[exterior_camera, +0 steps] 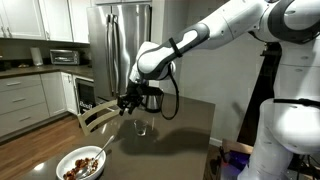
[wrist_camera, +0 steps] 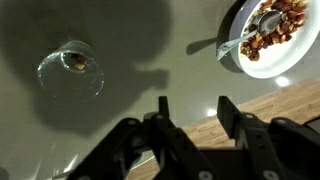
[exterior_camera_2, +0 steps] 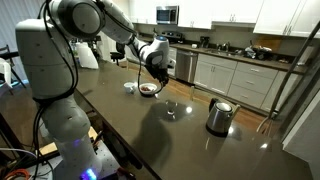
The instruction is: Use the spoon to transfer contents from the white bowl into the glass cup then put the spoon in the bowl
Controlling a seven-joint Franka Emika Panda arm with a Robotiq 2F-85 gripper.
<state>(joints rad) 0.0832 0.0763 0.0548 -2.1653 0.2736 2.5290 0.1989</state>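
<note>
The white bowl (exterior_camera: 80, 164) sits at the table's near corner with brown lumpy contents (exterior_camera: 75, 168) in it; it also shows in an exterior view (exterior_camera_2: 148, 89) and in the wrist view (wrist_camera: 272, 40). The silvery spoon (wrist_camera: 232, 42) rests in the bowl with its handle sticking out over the rim (exterior_camera: 97, 153). The glass cup (wrist_camera: 70, 68) stands on the dark table (exterior_camera: 143, 128) with a few brown pieces inside. My gripper (wrist_camera: 194, 108) is open and empty, above the table between the cup and the bowl (exterior_camera: 127, 103).
A steel kettle with a black handle (exterior_camera: 153, 98) stands behind the cup; it also shows in an exterior view (exterior_camera_2: 219, 116). The table's dark edge (wrist_camera: 280, 100) runs near the bowl. A chair back (exterior_camera: 95, 117) stands beside the table. Kitchen counters and a fridge lie behind.
</note>
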